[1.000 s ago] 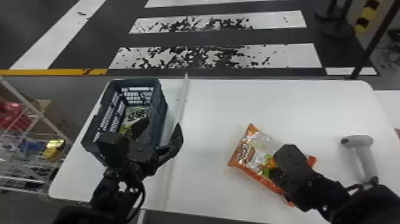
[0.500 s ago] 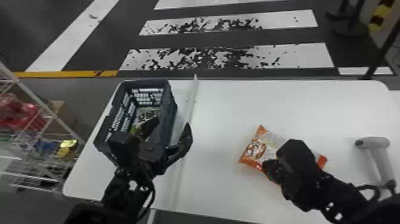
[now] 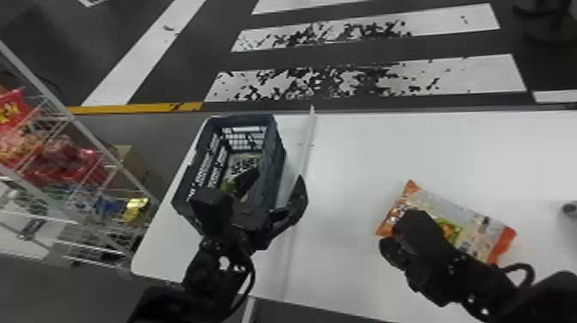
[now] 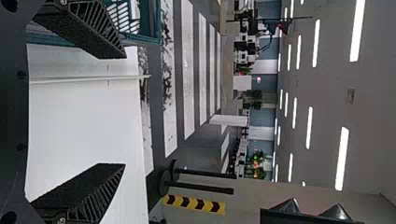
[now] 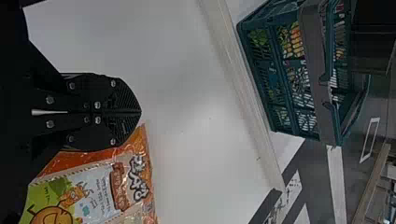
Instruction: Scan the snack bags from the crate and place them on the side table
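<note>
In the head view, my left gripper (image 3: 278,177) stands open by the dark crate (image 3: 280,172), one finger over its inside and the other beyond its right wall. The left wrist view shows the same gripper (image 4: 124,111), nothing between its fingers. Inside the crate lies a green and dark snack bag (image 3: 244,165). My right gripper (image 3: 390,249) is over the left part of an orange and white snack bag (image 3: 474,227) lying on the table. In the right wrist view that gripper (image 5: 140,112) is shut, its tips together beside the orange bag (image 5: 100,189), not gripping it.
A raised white strip (image 3: 307,146) runs across the table (image 3: 356,159) just right of the crate. The scanner (image 3: 570,209) pokes in at the right edge. A wire rack (image 3: 81,172) with red snack bags stands left of the table.
The head view has swung left, so the table and its things sit farther right in it. Relative to the orange bag, my right gripper has moved left. My left gripper holds its place by the crate.
</note>
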